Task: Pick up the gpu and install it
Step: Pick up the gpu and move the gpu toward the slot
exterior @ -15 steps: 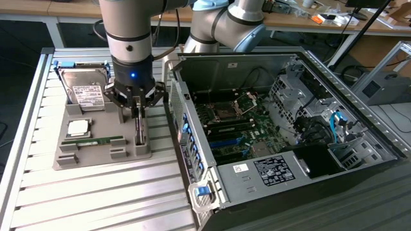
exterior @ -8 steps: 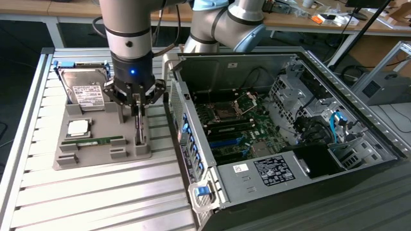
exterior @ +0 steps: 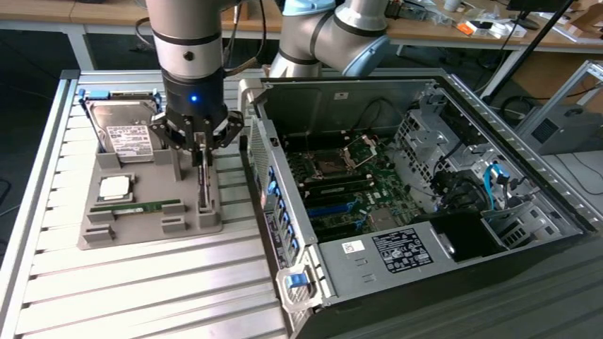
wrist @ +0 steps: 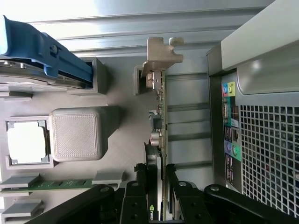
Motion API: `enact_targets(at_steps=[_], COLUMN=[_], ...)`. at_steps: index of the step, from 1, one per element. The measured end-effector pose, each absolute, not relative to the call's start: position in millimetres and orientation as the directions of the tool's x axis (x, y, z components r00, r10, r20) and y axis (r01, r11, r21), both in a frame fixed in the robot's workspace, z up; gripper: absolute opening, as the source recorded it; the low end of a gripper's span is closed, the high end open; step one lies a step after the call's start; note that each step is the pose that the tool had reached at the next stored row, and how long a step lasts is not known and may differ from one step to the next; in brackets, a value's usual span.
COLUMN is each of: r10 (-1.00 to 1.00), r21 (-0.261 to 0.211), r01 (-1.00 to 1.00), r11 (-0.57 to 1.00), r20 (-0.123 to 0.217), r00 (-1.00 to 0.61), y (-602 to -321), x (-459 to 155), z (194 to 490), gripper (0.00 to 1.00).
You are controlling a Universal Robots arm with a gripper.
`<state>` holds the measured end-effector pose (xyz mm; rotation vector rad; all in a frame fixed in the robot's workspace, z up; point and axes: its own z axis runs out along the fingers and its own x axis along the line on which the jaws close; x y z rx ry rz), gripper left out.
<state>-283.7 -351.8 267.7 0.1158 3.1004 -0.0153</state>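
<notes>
A robot arm's pincer points straight down over a grey parts tray on a slatted metal surface. The gpu stands on its long edge in a slot along the tray's edge nearest the open computer case, upright so both faces can be reached. The pincer is clenched on it, one finger against each face, well away from its silver bracket. The card appears seated in the slot, not yet lifted.
</notes>
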Motion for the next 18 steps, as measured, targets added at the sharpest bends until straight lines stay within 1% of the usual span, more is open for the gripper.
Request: enact_targets(at_steps=[18], r10=[0.074], r21=[-0.008], r01=[0.075], r11=[0.997], r20=[-0.039], r00=[-0.996], y=[-352], x=[-284], z=[294], gripper=[0.27])
